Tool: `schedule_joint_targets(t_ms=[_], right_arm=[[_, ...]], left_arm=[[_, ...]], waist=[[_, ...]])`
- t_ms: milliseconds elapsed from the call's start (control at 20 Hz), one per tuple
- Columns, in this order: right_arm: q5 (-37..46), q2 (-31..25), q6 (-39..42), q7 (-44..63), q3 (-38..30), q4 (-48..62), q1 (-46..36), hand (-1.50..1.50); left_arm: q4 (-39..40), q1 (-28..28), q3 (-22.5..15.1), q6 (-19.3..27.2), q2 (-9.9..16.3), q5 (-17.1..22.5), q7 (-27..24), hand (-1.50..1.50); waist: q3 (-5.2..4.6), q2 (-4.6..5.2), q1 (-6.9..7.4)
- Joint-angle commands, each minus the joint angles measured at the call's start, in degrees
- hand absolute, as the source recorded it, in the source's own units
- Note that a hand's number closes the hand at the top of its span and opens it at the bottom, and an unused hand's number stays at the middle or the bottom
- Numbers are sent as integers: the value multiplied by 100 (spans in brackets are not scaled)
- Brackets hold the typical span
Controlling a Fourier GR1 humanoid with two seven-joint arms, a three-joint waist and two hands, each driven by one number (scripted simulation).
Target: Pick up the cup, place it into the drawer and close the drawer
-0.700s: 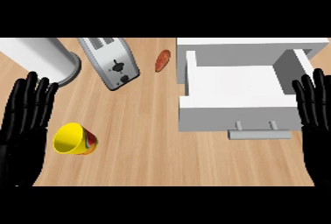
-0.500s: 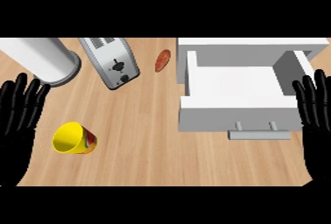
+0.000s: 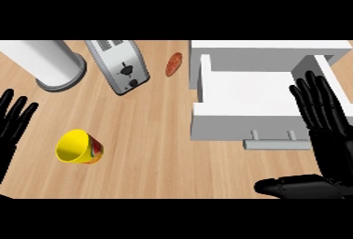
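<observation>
Nearest, at the right edge, the right robot hand is spread flat with straight fingers pointing away, its thumb stretched out to the left along the near edge; it holds nothing and lies over the right end of the drawer front. At the left edge the left robot hand is also spread, fingers straight and pointing away, holding nothing.

Just right of the left robot hand, the yellow cup stands upright on the wooden table, its mouth turned up and a red and green pattern on its wall. It is well apart from the drawer.

Further right, the white drawer stands pulled out, with a grey handle on its near face.

Farther back stand a silver toaster, a white cylinder on a grey base at far left, and a small reddish-brown item between the toaster and the drawer.
</observation>
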Motion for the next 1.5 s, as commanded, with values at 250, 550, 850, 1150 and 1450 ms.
schedule_joint_targets(t_ms=[250, 550, 850, 1150, 1450], right_arm=[[-72, -39, 209, -96, -220, 865, -773, -150], [-110, -115, 350, -213, -431, 1071, -1009, -150], [-287, -247, 466, 43, -627, 918, -1005, -150], [-339, -194, 458, 65, -656, 1022, -1285, -150], [-75, -190, 400, 42, -620, 1208, -1396, -150]], left_arm=[[2077, -399, 367, -818, 144, -517, -792, -150], [2858, -760, 446, -753, 243, -912, -890, -150], [4220, -582, 666, -1164, 399, -1655, -2296, -150], [6494, -1816, 541, -897, 522, -2515, -3356, -150], [7563, -1915, 325, -706, 447, -3037, -4452, -150]], waist=[[-1, 4, -39], [0, 0, -33], [-2, 0, -38], [-8, 17, -100], [-4, 6, -60]])
